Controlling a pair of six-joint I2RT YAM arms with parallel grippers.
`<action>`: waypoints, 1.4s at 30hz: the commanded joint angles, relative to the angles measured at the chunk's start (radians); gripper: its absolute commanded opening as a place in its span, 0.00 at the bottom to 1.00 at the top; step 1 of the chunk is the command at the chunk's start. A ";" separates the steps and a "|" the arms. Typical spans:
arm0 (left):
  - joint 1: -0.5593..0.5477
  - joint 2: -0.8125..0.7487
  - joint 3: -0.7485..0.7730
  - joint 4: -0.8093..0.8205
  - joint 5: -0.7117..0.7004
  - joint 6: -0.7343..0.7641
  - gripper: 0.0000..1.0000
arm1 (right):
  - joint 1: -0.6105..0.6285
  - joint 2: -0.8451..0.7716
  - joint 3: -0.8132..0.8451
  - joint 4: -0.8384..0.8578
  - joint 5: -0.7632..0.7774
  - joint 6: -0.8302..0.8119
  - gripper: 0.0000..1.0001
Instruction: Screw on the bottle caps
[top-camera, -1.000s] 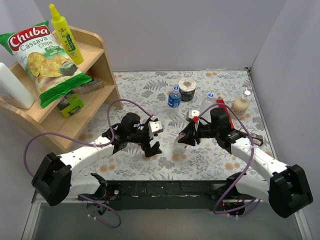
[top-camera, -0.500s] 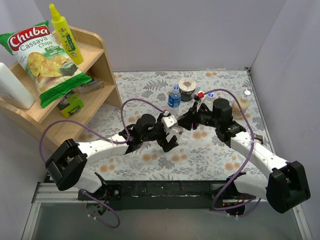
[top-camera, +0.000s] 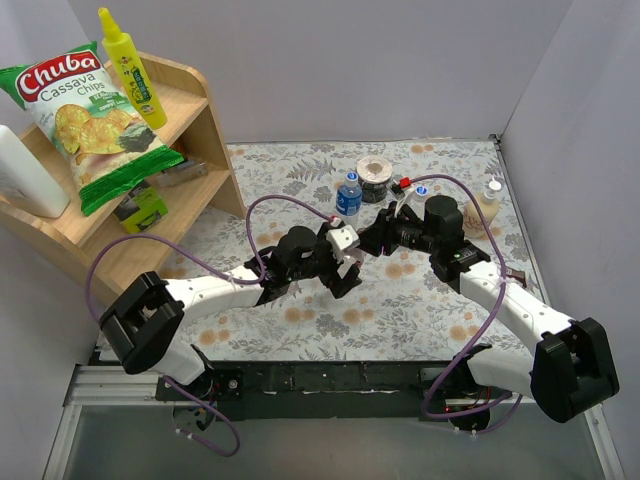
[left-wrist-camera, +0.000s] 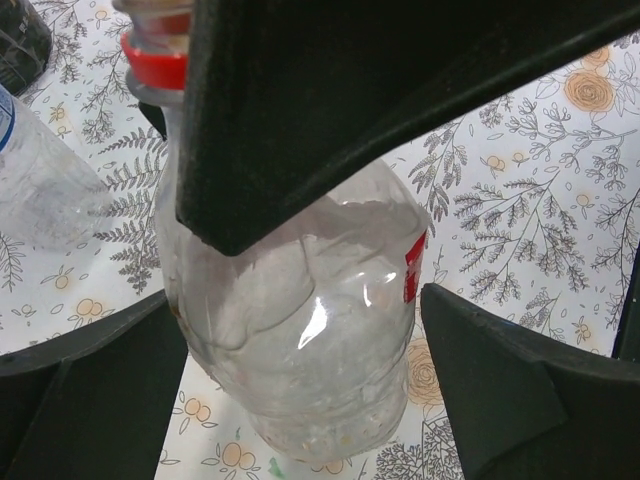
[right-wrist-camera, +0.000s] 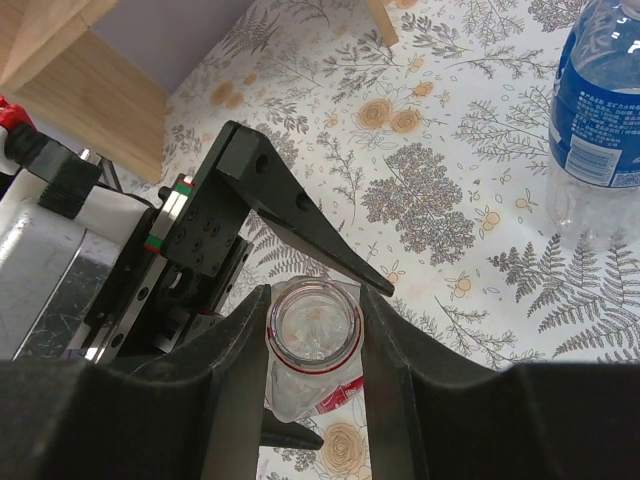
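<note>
A clear plastic bottle with a red neck ring is between the two arms, and its mouth is open with no cap on it. My right gripper is shut on its neck from the side, seen at mid-table in the top view. My left gripper is open and straddles the bottle's body, with a finger close on each side. Two other bottles wear blue caps. The red cap is out of view.
A blue-labelled bottle stands just behind the grippers. A tape roll and a cream bottle sit at the back. The wooden shelf on the left holds a chips bag, a yellow squeeze bottle and a green box.
My right gripper carried the clear bottle back and up. The left arm swung right until its fingers stood around the bottle's body. In the last half second almost nothing moved.
</note>
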 joint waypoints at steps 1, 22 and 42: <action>-0.003 0.006 0.029 0.005 0.030 0.019 0.91 | -0.002 -0.020 0.044 0.062 -0.013 0.032 0.03; -0.003 0.022 0.040 0.008 0.075 0.011 0.49 | -0.002 -0.011 0.050 0.053 -0.059 0.029 0.12; 0.272 -0.340 0.063 -0.336 0.377 0.192 0.00 | -0.085 -0.009 0.479 -0.554 -0.418 -0.778 0.77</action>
